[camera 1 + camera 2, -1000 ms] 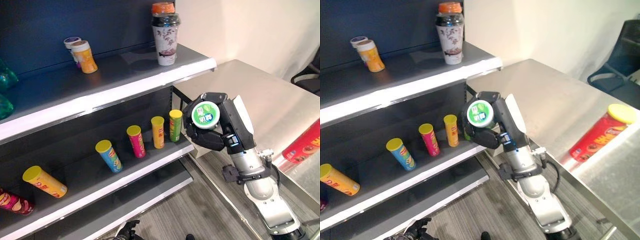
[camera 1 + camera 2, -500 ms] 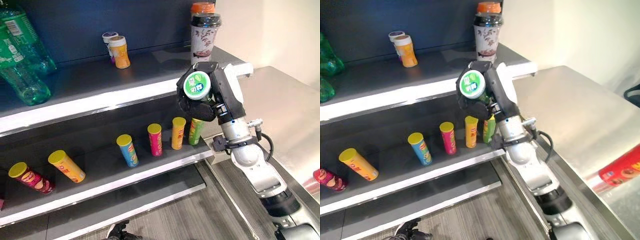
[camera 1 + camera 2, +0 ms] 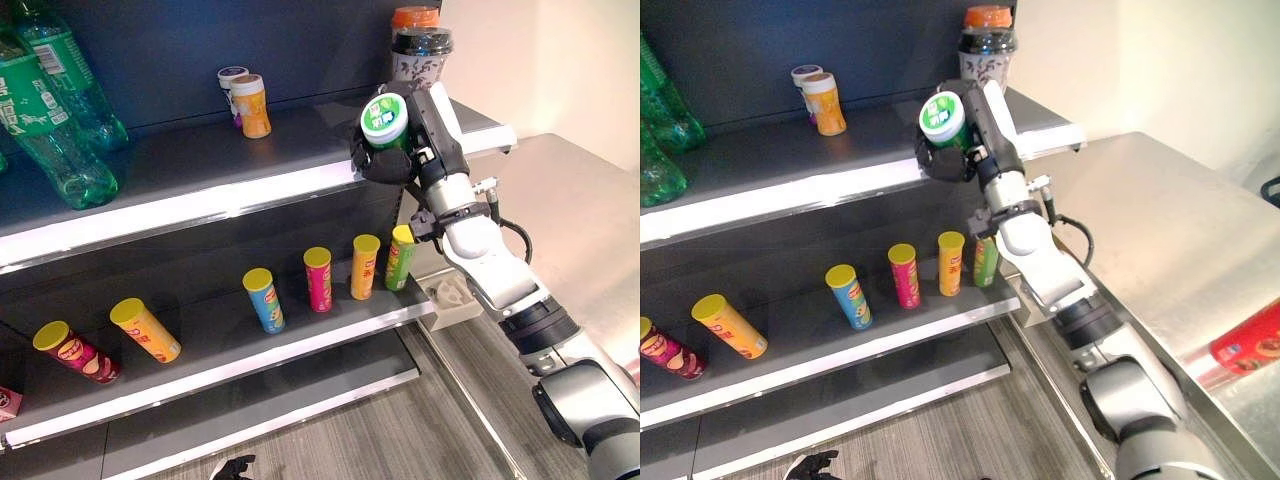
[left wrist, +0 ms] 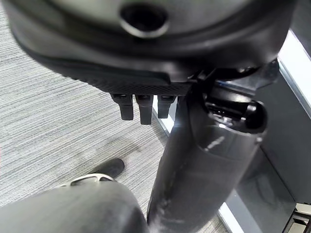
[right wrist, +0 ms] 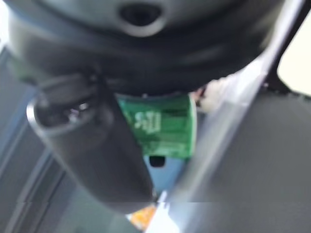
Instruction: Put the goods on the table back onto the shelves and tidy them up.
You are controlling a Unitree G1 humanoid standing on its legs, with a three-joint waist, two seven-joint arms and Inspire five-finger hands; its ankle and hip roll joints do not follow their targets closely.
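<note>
On your far left, two green bottles (image 3: 55, 110) stand on the top shelf (image 3: 200, 195). Farther along that shelf you see two small jars (image 3: 245, 100), one orange and one white, close together near the back wall.

Look down at the lower shelf (image 3: 230, 360). A red tube (image 3: 75, 352) and an orange tube (image 3: 146, 330) stand upright, their yellow lids pointing up. Next come a blue tube (image 3: 265, 300), a pink tube (image 3: 319, 279), a second orange tube (image 3: 364, 267) and a green tube (image 3: 399, 257). These four stand in a row, lids up.

Now look at your right robot hand (image 3: 405, 150). Its dark fingers are curled around a green can (image 3: 385, 120), and it holds the can tight. The can is at the front edge of the top shelf, up in the air. Its long side runs from the palm up toward you and to the left, so the round white and green lid faces you. In the right wrist view you see the can's green side (image 5: 163, 126) past the thumb.

Behind the hand, a tall cup with a dark lid (image 3: 420, 55) stands on the top shelf, with an orange-topped thing behind it.

To the right is the shiny counter (image 3: 1160, 230). A red tube (image 3: 1250, 350) stands on it by the edge.

The left robot hand (image 4: 141, 104) hangs above the grey floor (image 4: 58, 126), fingers straight.
</note>
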